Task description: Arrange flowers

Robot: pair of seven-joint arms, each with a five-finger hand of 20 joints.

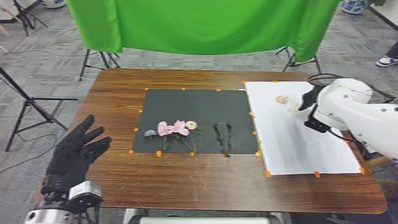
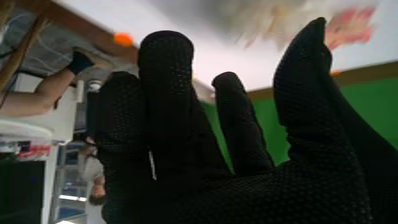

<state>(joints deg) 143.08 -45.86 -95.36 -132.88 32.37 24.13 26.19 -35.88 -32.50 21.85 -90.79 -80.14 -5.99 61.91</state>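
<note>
In the head view my left hand (image 1: 78, 150) is over the table's left edge, its fingers straight and spread. My right hand (image 1: 313, 107) is over the upper part of the white sheet (image 1: 293, 145), beside a pale vase-like object (image 1: 296, 109) and a small pink flower (image 1: 282, 99). On the dark mat (image 1: 191, 105) lie pink flowers (image 1: 173, 128), a cream flower (image 1: 191, 125), a blue-grey bloom (image 1: 150, 133) and dark green stems (image 1: 223, 137). In the right wrist view my right hand (image 2: 266, 190) has straight fingers; blurred pink petals (image 2: 349, 25) and cream shapes (image 2: 271, 17) are beyond them.
Orange markers (image 1: 267, 174) line the mat and the white sheet on the brown table (image 1: 195, 185). A green cloth (image 1: 209, 25) hangs behind the table. Tripod stands (image 1: 34, 100) are on the floor at the left and behind.
</note>
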